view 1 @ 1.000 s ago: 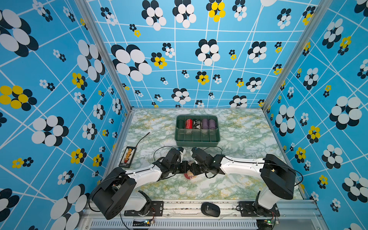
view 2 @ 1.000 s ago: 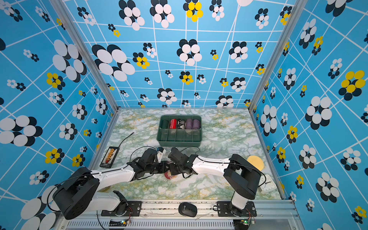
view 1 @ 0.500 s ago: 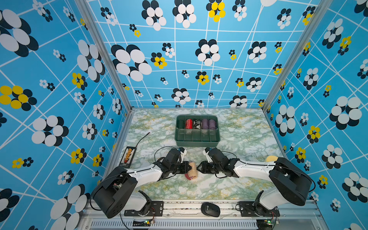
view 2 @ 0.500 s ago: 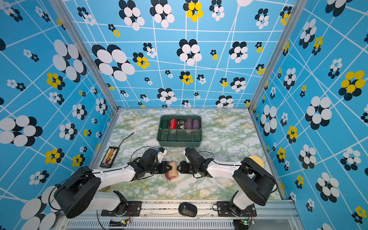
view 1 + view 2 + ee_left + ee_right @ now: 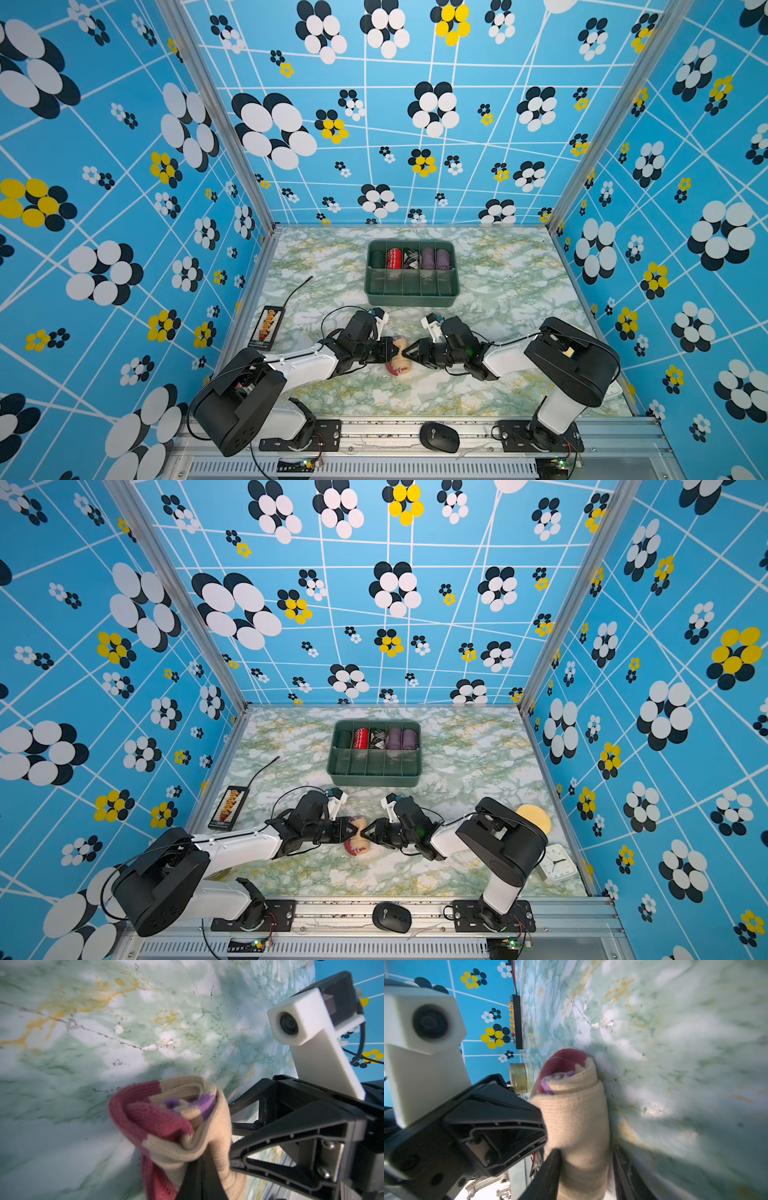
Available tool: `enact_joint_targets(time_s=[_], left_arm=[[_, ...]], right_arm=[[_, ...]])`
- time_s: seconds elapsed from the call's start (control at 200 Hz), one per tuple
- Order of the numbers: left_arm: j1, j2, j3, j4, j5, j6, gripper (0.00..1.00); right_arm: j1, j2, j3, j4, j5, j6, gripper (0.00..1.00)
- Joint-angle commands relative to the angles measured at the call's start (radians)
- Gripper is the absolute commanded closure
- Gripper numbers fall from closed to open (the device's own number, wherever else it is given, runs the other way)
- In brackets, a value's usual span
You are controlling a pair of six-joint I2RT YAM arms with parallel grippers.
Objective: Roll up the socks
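In front of the green tray (image 5: 411, 297), the left gripper (image 5: 392, 351) is clamped on one end of the socks (image 5: 399, 360), presumably to stop the roll unwinding, while the right gripper (image 5: 405, 353) straddles the other end, jaws apart, grip undeterminable.

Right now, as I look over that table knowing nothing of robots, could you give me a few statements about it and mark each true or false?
1. The left claw is shut on the tan socks. True.
2. The socks already lie in the green tray. False: they are outside it, nearer the front, between the left claw and the right claw.
3. The tray holds a red roll and purple rolls. True.
4. The white clock stands beside the left arm. False: it stands by the base of the right arm.
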Motion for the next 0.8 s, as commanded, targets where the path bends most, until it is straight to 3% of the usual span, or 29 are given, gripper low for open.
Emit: enact_joint_targets(time_s=[0.0, 0.455, 0.64, 0.795], left_arm=[[-0.016, 0.053, -0.066, -0.217, -0.011, 0.022, 1.0], [-0.016, 0.066, -0.054, -0.2, -0.005, 0.019, 1.0], [-0.016, 0.065, -0.055, -0.191, -0.003, 0.015, 1.0], [-0.015, 0.052, -0.051, -0.197, -0.005, 0.013, 1.0]], right_arm=[[0.006, 0.036, -0.02, 0.079, -0.015, 0.046, 0.54], [0.058, -0.008, 0.088, -0.282, 0.046, -0.093, 0.57], [0.092, -0.014, 0.15, -0.394, 0.082, -0.145, 0.76], [0.127, -0.064, 0.219, -0.585, 0.188, -0.233, 0.89]])
